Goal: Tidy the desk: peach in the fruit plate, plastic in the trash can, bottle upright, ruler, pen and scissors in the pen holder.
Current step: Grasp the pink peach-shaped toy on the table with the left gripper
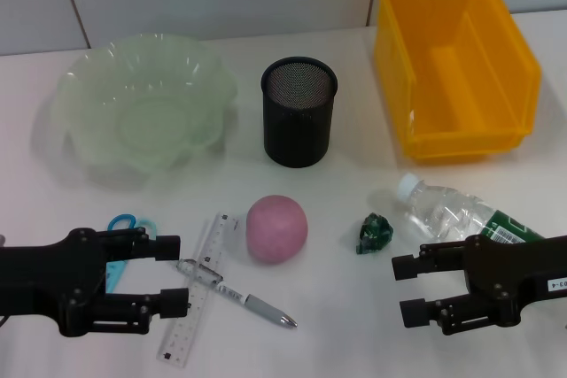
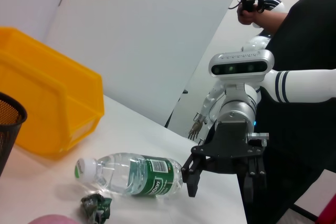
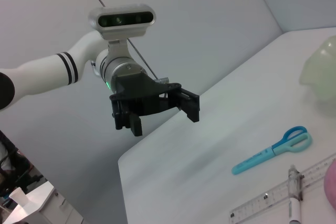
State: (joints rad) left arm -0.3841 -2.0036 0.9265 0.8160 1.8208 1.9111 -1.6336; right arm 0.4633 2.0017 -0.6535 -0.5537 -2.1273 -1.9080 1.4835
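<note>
The pink peach (image 1: 276, 228) lies mid-table. A green plastic scrap (image 1: 375, 232) sits to its right, beside the bottle (image 1: 461, 216) lying on its side. The ruler (image 1: 197, 292) and the pen (image 1: 239, 294) cross each other left of the peach. Blue scissors (image 1: 124, 223) lie partly behind my left arm. My left gripper (image 1: 182, 273) is open, its fingers hovering just left of the ruler. My right gripper (image 1: 399, 289) hovers open just in front of the bottle (image 2: 131, 174). At the back stand the green fruit plate (image 1: 142, 108), black mesh pen holder (image 1: 299, 112) and yellow trash bin (image 1: 452, 64).
The table's side edges run close behind the grippers. A person (image 2: 294, 35) stands beyond the right arm in the left wrist view.
</note>
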